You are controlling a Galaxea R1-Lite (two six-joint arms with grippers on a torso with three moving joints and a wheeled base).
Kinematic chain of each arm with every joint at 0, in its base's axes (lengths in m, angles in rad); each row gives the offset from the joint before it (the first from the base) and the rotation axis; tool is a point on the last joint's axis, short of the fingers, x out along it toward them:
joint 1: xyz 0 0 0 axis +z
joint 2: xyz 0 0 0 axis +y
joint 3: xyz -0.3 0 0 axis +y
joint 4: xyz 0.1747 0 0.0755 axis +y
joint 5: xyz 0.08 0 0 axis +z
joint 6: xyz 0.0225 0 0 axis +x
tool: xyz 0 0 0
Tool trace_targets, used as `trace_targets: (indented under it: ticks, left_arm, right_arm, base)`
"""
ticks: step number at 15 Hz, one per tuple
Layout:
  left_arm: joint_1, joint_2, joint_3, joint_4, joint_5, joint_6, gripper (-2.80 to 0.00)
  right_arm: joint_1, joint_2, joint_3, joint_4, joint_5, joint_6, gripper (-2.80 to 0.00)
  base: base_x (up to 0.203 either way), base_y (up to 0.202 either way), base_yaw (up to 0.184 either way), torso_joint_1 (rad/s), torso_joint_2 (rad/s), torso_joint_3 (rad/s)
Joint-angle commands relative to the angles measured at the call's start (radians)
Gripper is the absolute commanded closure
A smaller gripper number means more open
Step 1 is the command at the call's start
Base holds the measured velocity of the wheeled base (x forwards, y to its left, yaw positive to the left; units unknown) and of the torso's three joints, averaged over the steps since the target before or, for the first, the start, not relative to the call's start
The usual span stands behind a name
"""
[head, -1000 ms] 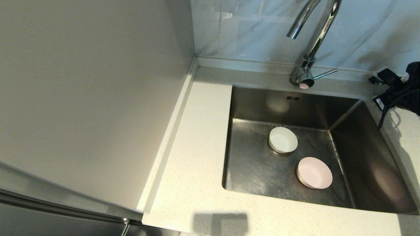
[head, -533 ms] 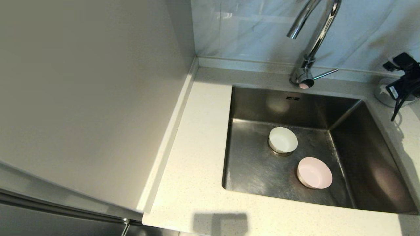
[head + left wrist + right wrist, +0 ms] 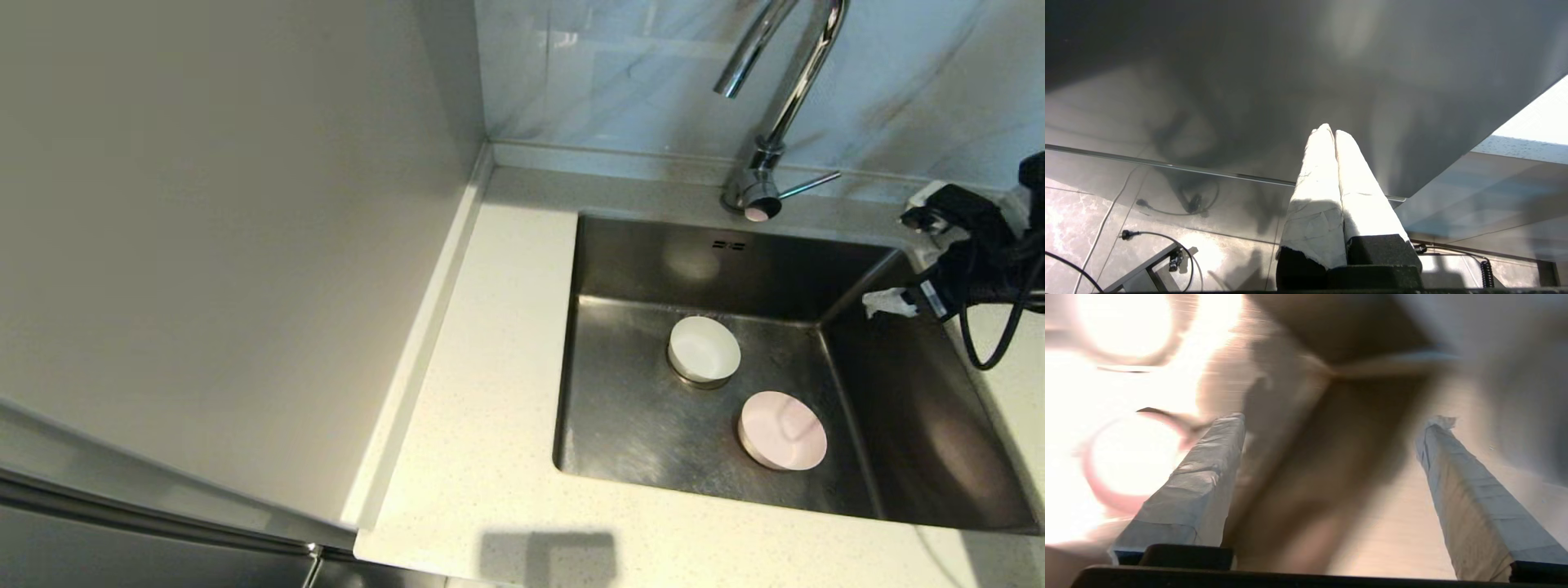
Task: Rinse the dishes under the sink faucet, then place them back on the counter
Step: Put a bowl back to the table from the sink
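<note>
White [image 3: 704,349] and pale pink [image 3: 782,430] bowls were seen lying unrinsed in the sink [image 3: 939,425], no water running from the faucet [image 3: 767,106]. The right gripper [image 3: 1331,428] was spread empty above the sink's right rim; the left gripper [image 3: 1331,134] was closed, parked.

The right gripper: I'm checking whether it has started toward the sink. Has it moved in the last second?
Yes. The right gripper has swung left from the counter and now hangs over the sink's back right corner, fingers open.
</note>
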Motion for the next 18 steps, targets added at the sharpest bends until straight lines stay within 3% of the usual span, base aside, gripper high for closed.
trace_targets:
  ticks: [1,5,10,18]
  left_arm:
    - [0.0,-0.003,0.0,0.0,0.0,-0.001,0.0]
    - [0.0,-0.003,0.0,0.0,0.0,-0.001,0.0]
    - [0.0,-0.003,0.0,0.0,0.0,-0.001,0.0]
    - [0.0,-0.003,0.0,0.0,0.0,-0.001,0.0]
  right_arm:
    - [0.088,-0.022,0.056,0.002,0.0,0.022,-2.8]
    - [0.172,0.097,0.074,-0.103,-0.036,0.04,-2.8]
    - [0.204,0.279,0.042,-0.267,-0.083,0.057,-2.8]
    - [0.252,0.445,-0.064,-0.274,-0.114,0.165,-2.8]
  base:
    - [0.0,0.0,0.0,0.0,0.0,0.0]
    - [0.0,0.0,0.0,0.0,0.0,0.0]
    - [0.0,0.0,0.0,0.0,0.0,0.0]
    - [0.0,0.0,0.0,0.0,0.0,0.0]
